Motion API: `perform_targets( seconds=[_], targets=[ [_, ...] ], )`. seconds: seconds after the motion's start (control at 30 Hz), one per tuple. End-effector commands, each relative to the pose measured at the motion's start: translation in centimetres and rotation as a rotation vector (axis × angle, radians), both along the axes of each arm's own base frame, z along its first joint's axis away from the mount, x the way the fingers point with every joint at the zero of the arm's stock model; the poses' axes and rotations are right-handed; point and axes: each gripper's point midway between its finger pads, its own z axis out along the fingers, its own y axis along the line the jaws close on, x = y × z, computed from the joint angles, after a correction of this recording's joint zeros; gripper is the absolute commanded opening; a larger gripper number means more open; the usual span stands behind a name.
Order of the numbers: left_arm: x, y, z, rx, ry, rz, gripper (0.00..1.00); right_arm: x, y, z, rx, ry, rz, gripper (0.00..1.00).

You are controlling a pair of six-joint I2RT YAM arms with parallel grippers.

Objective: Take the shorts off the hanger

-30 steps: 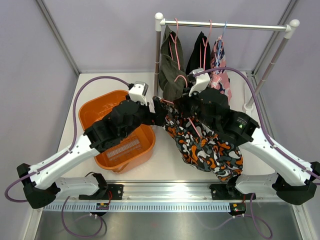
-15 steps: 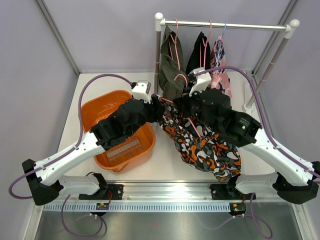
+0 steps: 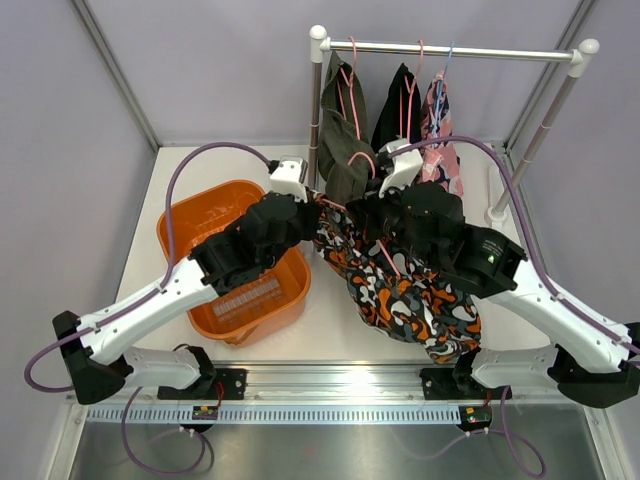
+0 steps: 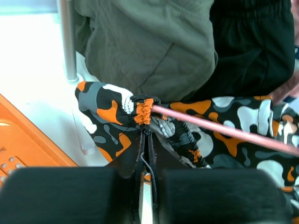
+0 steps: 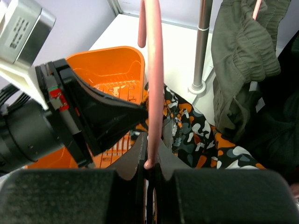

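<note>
The orange-black-grey camouflage shorts [image 3: 410, 300] hang from a pink hanger [image 5: 154, 70] in front of the rack and drape down onto the table. My left gripper [image 4: 147, 135] is shut on the bunched waistband edge of these shorts [image 4: 107, 112], right where the pink hanger [image 4: 224, 130] enters the cloth. My right gripper [image 5: 152, 161] is shut on the hanger's rod. In the top view the left gripper [image 3: 318, 215] and right gripper [image 3: 375, 215] sit close together above the shorts. Olive green shorts [image 3: 343, 130], black shorts [image 3: 398, 110] and pink patterned shorts [image 3: 440, 120] hang on the rail [image 3: 460, 50].
An orange bin [image 3: 180, 215] stands on the table to the left, under my left arm. The rack's left post [image 3: 317, 110] rises just behind both grippers, and its right post [image 3: 545, 130] slants at the far right. Grey walls close in the table.
My left gripper has shut on the camouflage shorts' waistband edge. The right gripper has kept its hold on the hanger.
</note>
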Motion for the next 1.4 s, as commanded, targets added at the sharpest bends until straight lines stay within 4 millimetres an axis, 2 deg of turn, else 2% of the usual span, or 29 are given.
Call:
perform_targets(
  seconds=[0.0,0.27,0.33,0.43,0.57,0.6,0.7,0.73,0.8,0.93,1.0,1.1,1.17,1.23,1.27,1.37],
  targets=[
    [2.3,2.1,3.6,-0.026,-0.087,0.135,0.0,-1.5,-1.0,3.4,0.073,-0.054,0.009,0.0],
    [6.5,6.9,1.9,0.036,-0.029,0.294,0.0,-4.1,-2.6,4.6,0.126,-0.062,0.065,0.0],
    [7.0,7.1,1.5,0.039,-0.015,0.296,0.0,-4.4,-2.9,4.6,0.132,-0.062,0.072,0.0],
    [6.9,6.2,0.9,0.035,0.009,0.253,0.0,-4.4,-3.9,5.0,0.138,-0.081,0.045,0.0],
    [4.9,3.6,1.4,0.014,0.007,0.106,0.0,-3.6,-5.3,6.3,0.136,-0.134,-0.021,0.0],
    [3.7,2.4,1.7,0.015,-0.003,0.06,0.0,-3.4,-5.4,6.9,0.148,-0.152,-0.032,0.0],
    [1.0,0.9,3.3,0.011,-0.039,-0.057,0.0,-2.1,-5.8,7.5,0.118,-0.193,-0.105,0.0],
    [-0.6,-0.4,3.5,0.013,-0.047,-0.133,0.0,-1.5,-6.2,7.8,0.114,-0.205,-0.145,0.0],
    [-3.1,-1.5,4.0,0.016,-0.058,-0.215,0.0,-0.8,-6.0,8.1,0.094,-0.233,-0.172,0.0],
    [-7.0,-2.8,3.7,0.05,-0.067,-0.355,0.0,0.2,-5.7,9.3,0.086,-0.268,-0.211,0.0],
    [-8.7,-3.0,4.2,0.039,-0.082,-0.403,0.0,0.8,-5.4,9.5,0.065,-0.284,-0.23,0.0],
    [-9.9,-2.7,5.4,0.032,-0.123,-0.438,0.0,1.7,-5.9,10.7,0.044,-0.324,-0.295,0.0],
    [-9.4,-1.7,6.6,0.037,-0.165,-0.395,0.0,2.6,-6.6,11.1,-0.02,-0.353,-0.361,0.0],
    [-8.1,0.2,7.7,0.064,-0.203,-0.292,0.0,2.8,-8.0,12.4,-0.028,-0.369,-0.421,0.0],
    [-7.7,1.0,9.6,0.051,-0.234,-0.249,0.0,2.8,-8.4,12.9,-0.039,-0.378,-0.429,0.0],
    [-6.2,4.3,13.1,0.062,-0.305,-0.092,0.0,1.8,-9.9,14.8,0.003,-0.39,-0.422,0.0]
  ],
)
